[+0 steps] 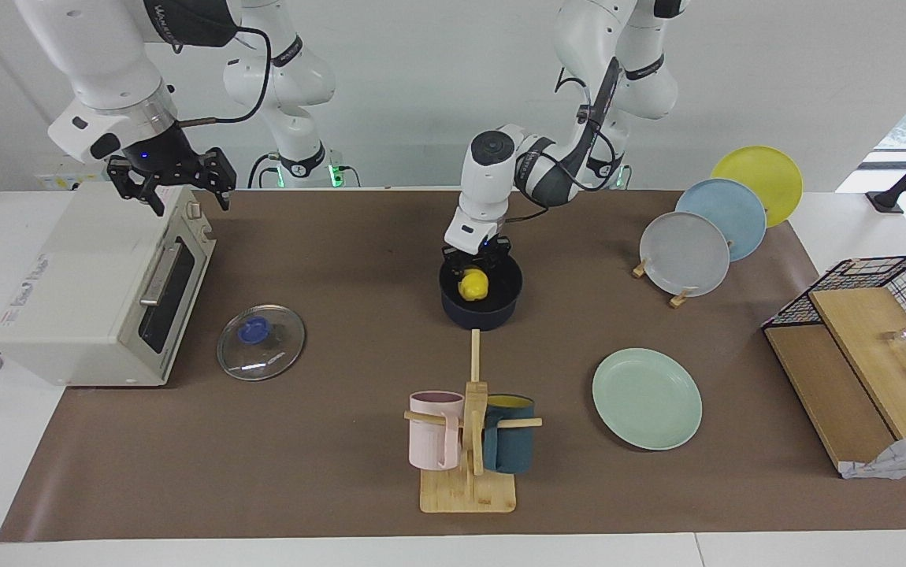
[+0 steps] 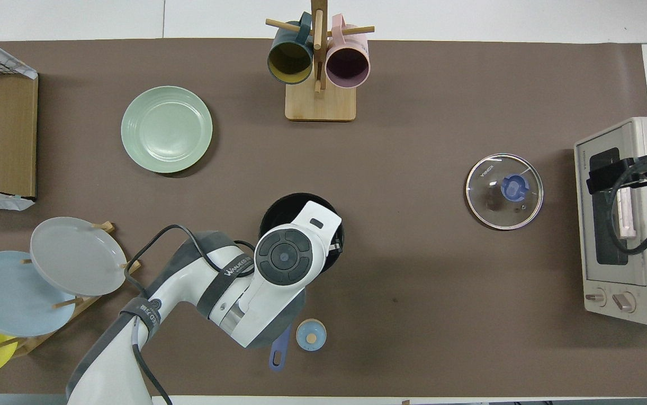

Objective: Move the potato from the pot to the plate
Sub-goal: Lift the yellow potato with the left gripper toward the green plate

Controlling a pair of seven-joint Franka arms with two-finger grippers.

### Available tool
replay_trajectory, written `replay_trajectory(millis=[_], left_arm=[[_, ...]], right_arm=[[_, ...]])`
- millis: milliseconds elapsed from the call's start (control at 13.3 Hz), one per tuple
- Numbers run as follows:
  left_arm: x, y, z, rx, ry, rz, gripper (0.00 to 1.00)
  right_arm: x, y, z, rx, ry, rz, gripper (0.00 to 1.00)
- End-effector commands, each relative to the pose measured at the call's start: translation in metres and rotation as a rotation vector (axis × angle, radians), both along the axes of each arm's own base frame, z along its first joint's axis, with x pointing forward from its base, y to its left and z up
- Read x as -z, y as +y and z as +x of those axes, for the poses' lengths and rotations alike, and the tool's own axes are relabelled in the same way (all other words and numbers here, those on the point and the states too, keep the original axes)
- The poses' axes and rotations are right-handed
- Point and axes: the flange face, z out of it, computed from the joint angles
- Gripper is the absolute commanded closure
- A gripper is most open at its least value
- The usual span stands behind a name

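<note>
The yellow potato (image 1: pixel 473 284) lies in the dark navy pot (image 1: pixel 481 302) at the middle of the table. My left gripper (image 1: pixel 475 266) reaches down into the pot, right at the potato. In the overhead view the left arm's hand covers the potato and most of the pot (image 2: pixel 285 207); the blue handle's end (image 2: pixel 277 355) shows nearer to the robots. The mint-green plate (image 1: pixel 647 398) lies bare, farther from the robots than the pot, toward the left arm's end; it also shows in the overhead view (image 2: pixel 166 129). My right gripper (image 1: pixel 169 187) is open and empty, raised over the toaster oven.
A toaster oven (image 1: pixel 83 276) stands at the right arm's end, with a glass lid (image 1: pixel 261 342) beside it. A mug rack (image 1: pixel 469 445) stands farther out than the pot. A plate rack (image 1: pixel 685 253) and a wire basket (image 1: pixel 878 299) are at the left arm's end. A small blue disc (image 2: pixel 310 334) lies by the pot's handle.
</note>
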Motion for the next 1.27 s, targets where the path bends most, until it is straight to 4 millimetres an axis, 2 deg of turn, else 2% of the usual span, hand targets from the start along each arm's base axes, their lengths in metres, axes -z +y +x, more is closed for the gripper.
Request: replay_trajectory(millis=[0,150,300,450,600,750,900,1125,1200], left_arm=[[-0.032,-0.003,0.011,0.011,0.007,0.011,1.0],[-0.079,-0.003,0.027,0.0,0.025,0.016,1.0],[-0.114,0.006,0.047,0.002,0.032,0.015,1.0],[-0.148,0.027,0.076,0.008,0.023,-0.001,1.0],[-0.178,0.065,0.117,0.021,0.022,-0.022,1.0],[-0.181,0.102,0.153,0.056,0.029,-0.016,1.0],[-0.171,0.155,0.19,0.083,0.017,-0.023,1.0],[-0.123,0.233,0.247,0.163,-0.049,-0.011,1.0],[-0.106,0.246,0.256,0.198,-0.049,0.012,1.0]], right_arm=[[0.0,0.006,0.004,0.07,-0.009,-0.005,0.0],[-0.001,0.01,0.003,0.083,-0.013,-0.007,0.0],[-0.002,0.018,0.0,0.064,-0.011,-0.019,0.0],[0.0,0.014,-0.009,0.071,0.004,-0.02,0.0],[0.002,0.012,-0.013,0.075,0.009,-0.02,0.0],[0.002,0.003,-0.009,0.092,-0.001,-0.016,0.0],[0.003,0.0,-0.009,0.095,0.004,-0.012,0.0],[0.002,0.001,-0.008,0.096,-0.004,-0.011,0.0],[0.001,0.001,-0.007,0.099,-0.013,-0.009,0.0]])
